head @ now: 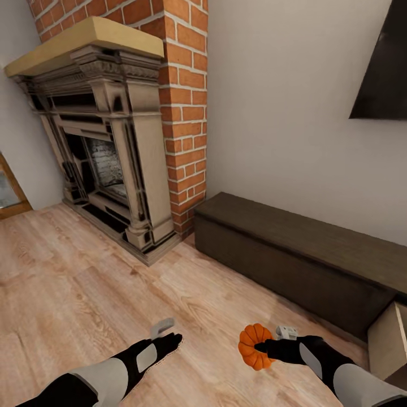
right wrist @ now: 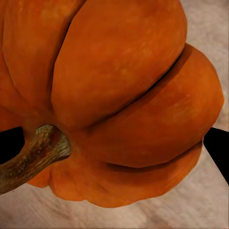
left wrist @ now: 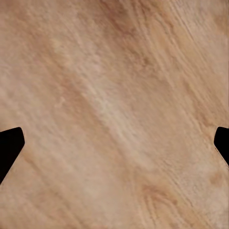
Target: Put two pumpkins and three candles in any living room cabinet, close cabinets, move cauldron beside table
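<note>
Right wrist view: pumpkin (right wrist: 119, 100) stem (right wrist: 33, 155), apparently clamped.

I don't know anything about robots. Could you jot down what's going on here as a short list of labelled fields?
Place: room with a wood floor, a brick fireplace and a dark screen on the wall
Right gripper: shut on a pumpkin, held above the floor
Pumpkin close up: bright orange, ribbed, brown stem
Left gripper: open, holding nothing, over bare floor
Cabinet: long, low, dark brown, against the wall ahead
Open drawer: pale box sticking out at the cabinet's right end
Likely next step: carry the pumpkin to the cabinet
</note>
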`<state>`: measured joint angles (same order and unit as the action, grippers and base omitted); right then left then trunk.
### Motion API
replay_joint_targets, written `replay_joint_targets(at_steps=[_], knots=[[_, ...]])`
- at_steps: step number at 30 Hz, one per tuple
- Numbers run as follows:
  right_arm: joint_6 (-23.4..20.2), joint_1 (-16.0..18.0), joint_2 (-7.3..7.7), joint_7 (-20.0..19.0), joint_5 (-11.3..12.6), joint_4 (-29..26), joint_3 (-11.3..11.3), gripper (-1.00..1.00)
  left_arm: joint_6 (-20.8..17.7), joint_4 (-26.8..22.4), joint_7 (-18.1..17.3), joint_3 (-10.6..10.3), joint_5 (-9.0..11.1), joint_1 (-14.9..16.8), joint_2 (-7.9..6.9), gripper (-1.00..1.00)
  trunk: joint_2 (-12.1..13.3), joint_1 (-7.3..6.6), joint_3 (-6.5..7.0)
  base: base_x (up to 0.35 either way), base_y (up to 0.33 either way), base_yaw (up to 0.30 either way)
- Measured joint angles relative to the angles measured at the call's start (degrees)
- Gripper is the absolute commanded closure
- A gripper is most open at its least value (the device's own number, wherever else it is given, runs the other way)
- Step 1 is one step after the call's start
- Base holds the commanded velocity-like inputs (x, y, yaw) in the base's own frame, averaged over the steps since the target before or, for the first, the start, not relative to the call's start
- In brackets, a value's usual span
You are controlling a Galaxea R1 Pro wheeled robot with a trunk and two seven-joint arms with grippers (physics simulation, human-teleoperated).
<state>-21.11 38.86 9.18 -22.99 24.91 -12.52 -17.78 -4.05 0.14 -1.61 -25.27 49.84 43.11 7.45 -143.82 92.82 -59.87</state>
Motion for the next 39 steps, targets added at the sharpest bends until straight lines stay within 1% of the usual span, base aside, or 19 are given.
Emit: replay_joint_targets(at_steps=[8,39], knots=[[0.00,0.00,0.00,0.07,-0.01,0.00,-0.01,1.00,-0.02,0.01,0.00,0.01,0.00,0.01,0.00,-1.00,0.00,0.00,0.00,0.292,0.072,0.290],[0.00,0.02,0.00,0.09,-0.04,0.00,-0.02,1.00,-0.06,0.10,0.01,0.03,0.00,0.01,0.00,-1.00,0.00,0.00,0.00,0.292,0.177,0.291]])
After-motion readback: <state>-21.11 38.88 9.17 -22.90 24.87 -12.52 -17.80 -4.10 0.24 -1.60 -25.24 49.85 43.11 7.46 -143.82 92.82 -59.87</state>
